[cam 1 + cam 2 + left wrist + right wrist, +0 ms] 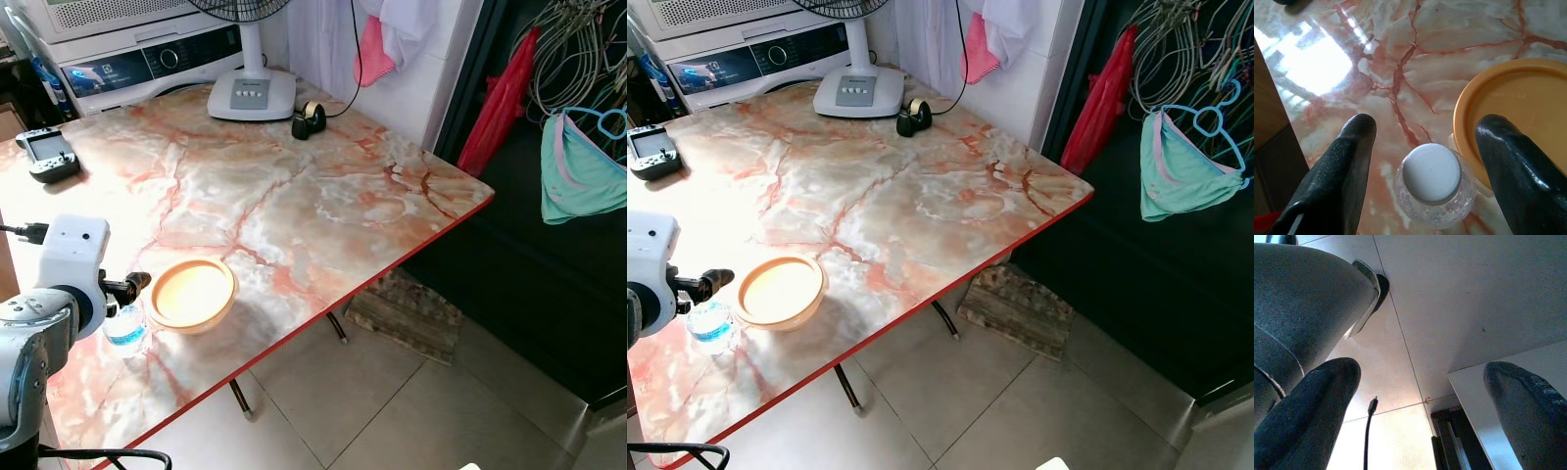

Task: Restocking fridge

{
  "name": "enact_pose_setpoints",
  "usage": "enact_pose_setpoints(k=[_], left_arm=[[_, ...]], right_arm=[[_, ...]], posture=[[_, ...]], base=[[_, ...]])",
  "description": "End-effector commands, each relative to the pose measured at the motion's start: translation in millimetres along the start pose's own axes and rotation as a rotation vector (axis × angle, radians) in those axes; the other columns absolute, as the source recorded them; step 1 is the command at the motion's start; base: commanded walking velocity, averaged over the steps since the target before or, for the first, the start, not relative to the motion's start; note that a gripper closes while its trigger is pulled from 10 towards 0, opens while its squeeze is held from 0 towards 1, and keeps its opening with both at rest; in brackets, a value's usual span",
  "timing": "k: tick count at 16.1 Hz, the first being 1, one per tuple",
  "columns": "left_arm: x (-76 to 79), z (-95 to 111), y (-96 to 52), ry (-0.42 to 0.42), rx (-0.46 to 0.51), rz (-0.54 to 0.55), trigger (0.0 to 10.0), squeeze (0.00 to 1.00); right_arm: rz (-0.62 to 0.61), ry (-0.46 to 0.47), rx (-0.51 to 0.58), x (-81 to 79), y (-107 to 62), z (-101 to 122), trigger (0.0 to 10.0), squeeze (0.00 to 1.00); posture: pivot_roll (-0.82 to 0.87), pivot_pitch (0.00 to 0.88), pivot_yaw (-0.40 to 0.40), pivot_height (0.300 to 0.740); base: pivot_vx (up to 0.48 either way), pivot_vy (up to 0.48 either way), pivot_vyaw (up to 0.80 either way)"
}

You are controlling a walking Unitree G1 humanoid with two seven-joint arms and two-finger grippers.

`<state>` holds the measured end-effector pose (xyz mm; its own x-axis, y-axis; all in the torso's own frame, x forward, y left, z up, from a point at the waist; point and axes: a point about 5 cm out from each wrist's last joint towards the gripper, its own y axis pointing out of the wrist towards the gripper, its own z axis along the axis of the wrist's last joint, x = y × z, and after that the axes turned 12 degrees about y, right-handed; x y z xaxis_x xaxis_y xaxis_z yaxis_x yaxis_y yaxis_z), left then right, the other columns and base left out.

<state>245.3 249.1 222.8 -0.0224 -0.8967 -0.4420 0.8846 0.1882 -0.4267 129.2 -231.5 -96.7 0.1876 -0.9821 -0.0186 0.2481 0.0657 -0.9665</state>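
Water bottle [1432,183] upright on marble-patterned table [323,206], near the front left corner, white cap [1431,172] on, just beside orange bowl [191,294]. Left gripper [1422,169] poised directly above the bottle, spread wide, one black finger [1339,171] on either side of the cap, neither touching it. Far finger overlapping the bowl's rim in the left wrist view. Bottle between the arm's white wrist housing [73,257] and the bowl in the left eye view.

Right gripper [1420,406] hanging low by the robot's side, likewise parted, gripping nothing, pointed at pale floor tiles [1449,308] with a thin black cable [1369,431] trailing across them.

Farther back on the table: handheld controller [46,155] at the left edge, white fan base [252,93] and a black tape dispenser [309,119] near the far edge. Washing machine [147,61] behind the table. Turquoise garment on a hanger [580,166] and red cloth [502,103] against the dark surface to the right. Worn mat [407,311] on the floor under the table's right corner.
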Motion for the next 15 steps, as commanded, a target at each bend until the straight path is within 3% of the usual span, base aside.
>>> enact_pose_setpoints(k=[1, 9, 11, 15], left_arm=[[-2.3, -3.1, -0.1, -0.01, -0.008, 0.011, 10.0, 0.0], [-2.4, -10.6, 1.8, -0.02, -0.03, 0.01, 10.0, 0.0], [-1.3, -12.1, 2.4, -0.023, -0.03, 0.007, 0.4, 0.0], [-0.6, -14.7, 3.2, -0.023, -0.037, 0.0, 0.0, 0.0]], right_arm=[[-0.004, 0.001, -0.004, 3.2, -1.0, -1.5, 10.0, 0.0], [-0.001, 0.002, -0.004, 2.9, -0.9, -1.6, 10.0, 0.0], [-0.001, 0.002, -0.005, 2.9, -1.0, -1.6, 10.0, 0.0], [0.001, 0.0, -0.008, 2.9, -1.0, -1.5, 10.0, 0.0]], posture=[[0.1, 0.053, -0.055, 0.74], [0.1, 0.056, -0.054, 0.74], [0.1, 0.056, -0.054, 0.74], [0.1, 0.057, -0.054, 0.74]], base=[[0.0, 0.0, 0.0], [0.0, 0.0, 0.0], [0.0, 0.0, 0.0], [0.0, 0.0, 0.0]])
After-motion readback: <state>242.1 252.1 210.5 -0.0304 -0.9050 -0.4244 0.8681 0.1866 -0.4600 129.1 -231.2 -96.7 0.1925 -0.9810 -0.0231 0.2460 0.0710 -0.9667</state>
